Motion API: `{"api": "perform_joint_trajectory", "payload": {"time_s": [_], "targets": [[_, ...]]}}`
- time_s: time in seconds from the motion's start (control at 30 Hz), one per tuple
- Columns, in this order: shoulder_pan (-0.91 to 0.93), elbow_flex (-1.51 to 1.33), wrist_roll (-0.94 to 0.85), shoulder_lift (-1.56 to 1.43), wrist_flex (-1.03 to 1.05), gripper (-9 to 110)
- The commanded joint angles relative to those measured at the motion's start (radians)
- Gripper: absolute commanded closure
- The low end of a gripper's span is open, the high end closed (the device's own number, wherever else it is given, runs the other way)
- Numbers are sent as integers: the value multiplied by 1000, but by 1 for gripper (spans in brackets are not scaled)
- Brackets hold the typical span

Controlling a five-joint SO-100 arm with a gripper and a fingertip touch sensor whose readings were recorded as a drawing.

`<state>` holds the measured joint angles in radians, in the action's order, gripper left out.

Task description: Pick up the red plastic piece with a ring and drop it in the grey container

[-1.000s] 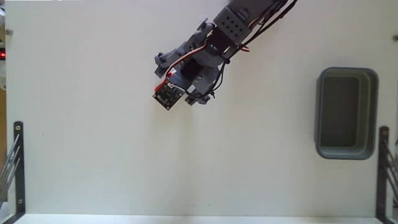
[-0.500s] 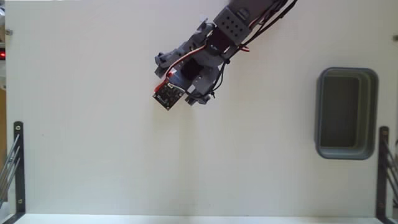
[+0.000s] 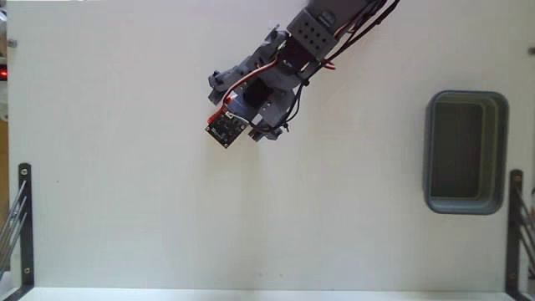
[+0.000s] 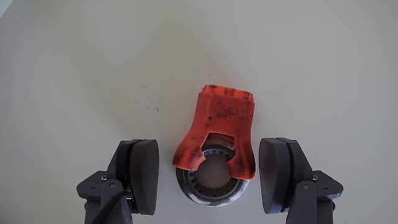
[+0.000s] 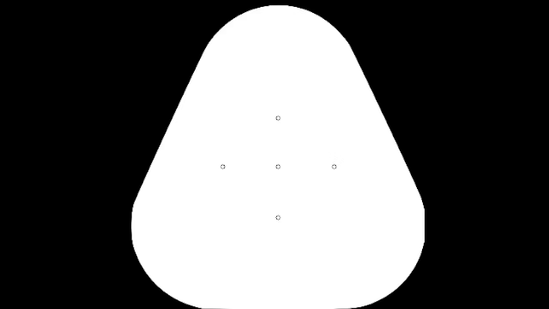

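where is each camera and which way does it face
Fixed view: above the table, looking straight down; shows the arm from the top edge and the grey container at right.
Wrist view: on the arm, looking down between the open fingers of the gripper at the red piece, whose ring lies between them.
Shared: the white table; the arm hides the piece from above.

Orange-red piece [image 4: 219, 127] flat on table, metal ring end nearest camera, grey container [image 3: 466, 151] upright, well apart
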<state>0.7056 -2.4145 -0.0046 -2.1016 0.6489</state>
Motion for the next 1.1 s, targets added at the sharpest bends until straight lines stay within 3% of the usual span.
{"api": "perform_joint_trajectory", "payload": {"time_s": [0.0, 1.07], "targets": [[16, -9, 5, -13, -8, 4], [16, -9, 5, -13, -8, 13]]}}
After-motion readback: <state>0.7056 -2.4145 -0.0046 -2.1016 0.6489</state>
